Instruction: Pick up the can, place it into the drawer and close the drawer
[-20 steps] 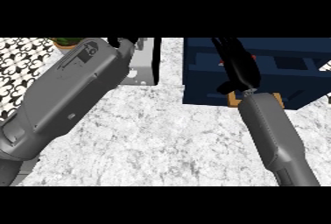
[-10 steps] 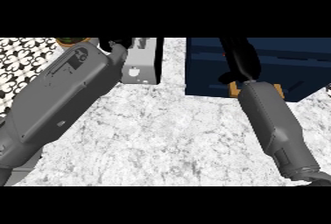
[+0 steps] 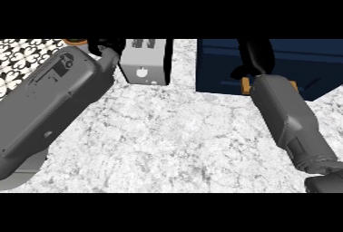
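The dark blue drawer [image 3: 298, 68] fills the upper right of the head view, its front face towards me. My right hand [image 3: 254, 56] lies over it, reaching straight away from me, its fingertips cut off by the view's upper edge. The drawer's orange handle shows behind its wrist. Nothing shows in that hand. No can is in view. My left forearm [image 3: 57, 97] crosses the left side, and only a dark bit of the left hand [image 3: 102, 46] shows at the top edge.
A grey box [image 3: 143, 61] stands on the marble counter [image 3: 181, 140] between the two arms, close to the left hand. A black-and-white patterned surface [image 3: 20, 59] lies at the far left. The drawer's front corner juts over the counter at the right.
My right hand has stretched farther over the drawer, and the lighter panels inside the drawer show less than before. The left forearm has shifted slightly left.
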You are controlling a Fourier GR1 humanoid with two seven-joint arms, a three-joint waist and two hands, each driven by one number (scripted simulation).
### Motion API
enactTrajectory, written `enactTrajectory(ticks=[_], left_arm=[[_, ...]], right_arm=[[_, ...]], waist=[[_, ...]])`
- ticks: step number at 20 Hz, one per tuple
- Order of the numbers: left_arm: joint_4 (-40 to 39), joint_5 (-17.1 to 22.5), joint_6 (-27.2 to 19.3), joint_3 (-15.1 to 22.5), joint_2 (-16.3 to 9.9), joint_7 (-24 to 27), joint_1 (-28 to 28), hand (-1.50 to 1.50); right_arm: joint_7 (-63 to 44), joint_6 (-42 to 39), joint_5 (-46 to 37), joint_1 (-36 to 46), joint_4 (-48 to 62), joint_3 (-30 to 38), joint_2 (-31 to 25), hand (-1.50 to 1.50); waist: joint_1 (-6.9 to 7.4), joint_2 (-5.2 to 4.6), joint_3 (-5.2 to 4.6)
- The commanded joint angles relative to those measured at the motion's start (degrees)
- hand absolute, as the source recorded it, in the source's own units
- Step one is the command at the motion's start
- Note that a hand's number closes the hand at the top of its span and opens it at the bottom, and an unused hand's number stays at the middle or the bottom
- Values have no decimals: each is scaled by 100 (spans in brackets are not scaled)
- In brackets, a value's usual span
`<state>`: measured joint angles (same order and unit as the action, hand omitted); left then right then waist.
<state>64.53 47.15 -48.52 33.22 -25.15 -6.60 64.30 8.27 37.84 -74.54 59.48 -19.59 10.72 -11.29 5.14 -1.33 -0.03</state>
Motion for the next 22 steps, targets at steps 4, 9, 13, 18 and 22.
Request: enactTrajectory(ticks=[4,9,13,18,22], left_arm=[[376,-101,-57,-14,-133,-120,-187,-150],[428,-126,-31,-31,-179,-292,-163,-150],[646,-108,45,-102,-311,-335,-223,-150],[656,-206,-24,-15,-245,-298,-254,-150],[771,-222,-166,-17,-281,-415,-275,-150]], right_arm=[[-160,-94,-28,823,477,159,-317,-150],[-319,-193,-19,1049,716,232,-318,-150],[430,-679,420,1172,815,557,-277,-150],[1022,-1135,1614,1165,798,1629,171,-150],[1305,-1330,2238,1125,805,2246,259,-150]], waist=[[118,-50,15],[121,-72,17],[189,-79,25],[112,-62,46],[156,-50,43]])
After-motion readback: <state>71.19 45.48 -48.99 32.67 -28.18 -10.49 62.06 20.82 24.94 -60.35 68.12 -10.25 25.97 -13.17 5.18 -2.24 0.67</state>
